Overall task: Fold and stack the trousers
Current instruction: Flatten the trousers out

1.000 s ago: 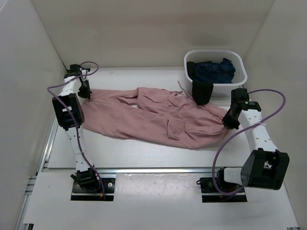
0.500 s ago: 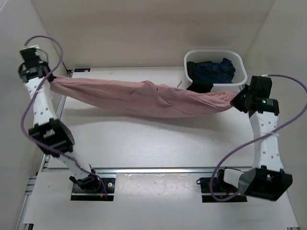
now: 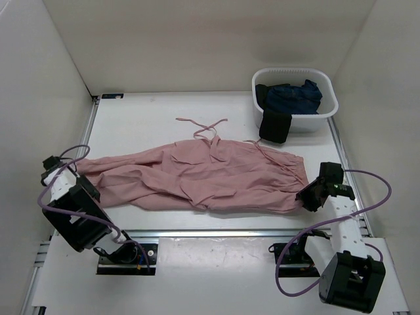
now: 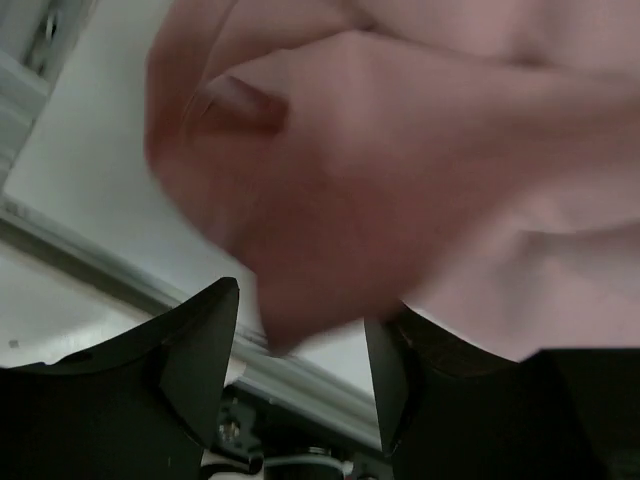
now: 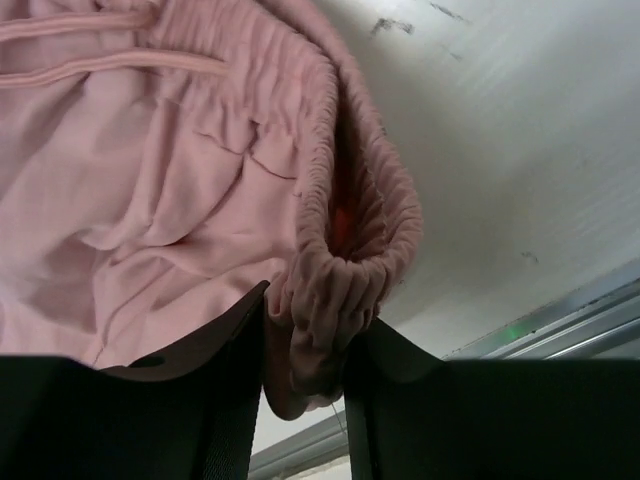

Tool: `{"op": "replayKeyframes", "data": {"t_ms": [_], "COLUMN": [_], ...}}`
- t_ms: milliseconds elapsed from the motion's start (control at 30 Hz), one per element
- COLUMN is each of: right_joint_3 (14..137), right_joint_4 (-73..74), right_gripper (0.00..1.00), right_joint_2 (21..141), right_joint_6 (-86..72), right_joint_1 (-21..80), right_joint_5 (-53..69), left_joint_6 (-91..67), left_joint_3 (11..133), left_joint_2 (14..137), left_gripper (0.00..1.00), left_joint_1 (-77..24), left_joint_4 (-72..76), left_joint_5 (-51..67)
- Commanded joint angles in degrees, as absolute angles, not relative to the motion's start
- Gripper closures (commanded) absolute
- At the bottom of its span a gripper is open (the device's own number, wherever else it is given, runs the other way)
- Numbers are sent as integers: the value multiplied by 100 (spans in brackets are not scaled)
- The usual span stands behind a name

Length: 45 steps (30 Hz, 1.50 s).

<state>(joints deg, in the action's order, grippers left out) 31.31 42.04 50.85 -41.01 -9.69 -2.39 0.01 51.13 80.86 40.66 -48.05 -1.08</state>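
Note:
The dusty-pink trousers (image 3: 210, 177) lie stretched flat across the table, leg ends at the left and gathered waistband at the right, with the drawstring (image 3: 200, 126) trailing toward the back. My left gripper (image 3: 77, 172) is low at the leg ends. In the left wrist view its jaws (image 4: 300, 305) stand apart, and a blurred fold of the trousers (image 4: 420, 150) hangs loose above the gap. My right gripper (image 3: 306, 195) is at the waistband corner. In the right wrist view the bunched waistband (image 5: 340, 270) fills the narrow gap of the gripper (image 5: 318, 305) and touches both fingers.
A white basket (image 3: 295, 71) at the back right holds a dark navy garment (image 3: 292, 95). A black cloth piece (image 3: 275, 126) hangs over its front wall. A metal rail (image 3: 210, 233) runs along the table's near edge, just in front of the trousers.
Both arms lifted the trousers taut in the air, then brought them down toward the near edge and laid them flat. The left jaws have opened, and the right jaws have widened.

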Motion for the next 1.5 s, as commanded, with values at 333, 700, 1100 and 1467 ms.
{"op": "replayKeyframes", "data": {"t_ms": [333,700,1100,1467], "right_joint_3": [3050,2813,5221,5751], "right_joint_4": [4175,3815,3383,4509], "right_gripper": [52,52,100,100], "right_joint_2": [5062,5186,6757,5688], "right_joint_6": [-4825,-4948,-4422,-4420], "right_joint_1": [-1046,-1046,-1046,-2187], "right_joint_5": [-818,-817,-62,-633], "left_joint_6": [0,0,0,0], "left_joint_3": [5959,6213,7969,8607], "left_joint_2": [8015,9130,9044,8413], "left_gripper": [19,29,86,86], "left_joint_1": [4896,4896,4290,4236], "left_joint_4": [-5123,-4720,-4859,-5810], "left_joint_5": [404,1177,1292,513]}}
